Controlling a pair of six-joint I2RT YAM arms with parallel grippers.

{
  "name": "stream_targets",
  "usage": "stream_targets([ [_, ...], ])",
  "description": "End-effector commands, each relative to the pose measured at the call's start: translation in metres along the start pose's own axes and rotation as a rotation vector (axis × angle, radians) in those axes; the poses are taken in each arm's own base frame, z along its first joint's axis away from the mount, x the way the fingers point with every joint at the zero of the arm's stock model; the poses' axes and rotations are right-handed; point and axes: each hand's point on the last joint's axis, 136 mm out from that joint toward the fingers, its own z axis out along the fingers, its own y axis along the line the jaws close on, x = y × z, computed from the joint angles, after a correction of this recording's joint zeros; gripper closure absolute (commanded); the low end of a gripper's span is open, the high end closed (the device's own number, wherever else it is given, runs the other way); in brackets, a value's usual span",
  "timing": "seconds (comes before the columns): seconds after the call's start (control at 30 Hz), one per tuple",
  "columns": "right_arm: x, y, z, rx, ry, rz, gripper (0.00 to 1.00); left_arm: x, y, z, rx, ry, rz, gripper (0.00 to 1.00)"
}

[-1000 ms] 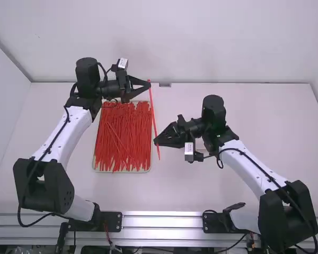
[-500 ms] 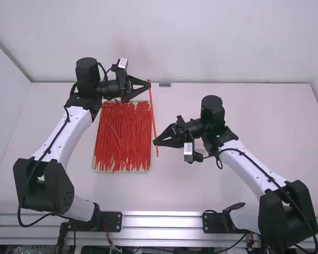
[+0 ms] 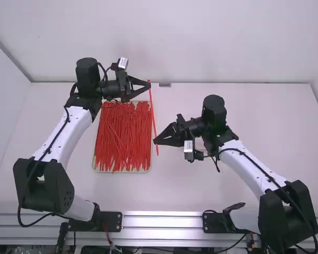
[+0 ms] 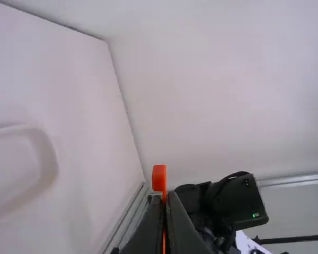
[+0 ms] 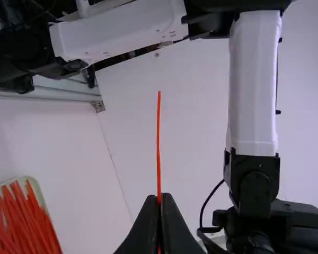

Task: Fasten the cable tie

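Cable tie [image 3: 152, 114] spans from left claw [image 3: 147, 83], clamped on its head, to right claw [image 3: 156, 142], clamped near its tail.

Red cable tie [image 3: 153, 119], red tie pile [image 3: 122, 135], beige tray [image 3: 140, 170], white table [image 3: 265, 116]

One thin red cable tie [image 3: 153, 119], straight from end to end. Its square head pokes just past the closed left pincer [image 3: 148, 83]. The right pincer [image 3: 156, 141] pinches it farther along (a short pointed tail sticks out beyond).
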Motion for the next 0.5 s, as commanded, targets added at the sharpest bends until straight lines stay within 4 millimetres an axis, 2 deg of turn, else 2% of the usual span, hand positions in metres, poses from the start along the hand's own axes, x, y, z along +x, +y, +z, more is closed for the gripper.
stream_targets([
  [0.0,-0.005,-0.012,0.003,-0.006,-0.02,0.113,1.0,0.002,0.002,0.0,0.004,0.007,0.071,0.98],
  [0.27,-0.014,-0.028,0.007,-0.009,-0.028,0.242,1.0,0.001,0.001,0.0,0.005,0.006,0.156,0.98],
  [0.4,-0.005,-0.034,0.003,0.028,0.02,0.393,1.0,0.001,0.001,0.0,0.006,0.006,0.157,0.98],
  [0.47,0.002,-0.037,-0.002,0.056,0.056,0.41,1.0,0.001,0.001,0.0,0.005,0.006,0.157,0.98],
])
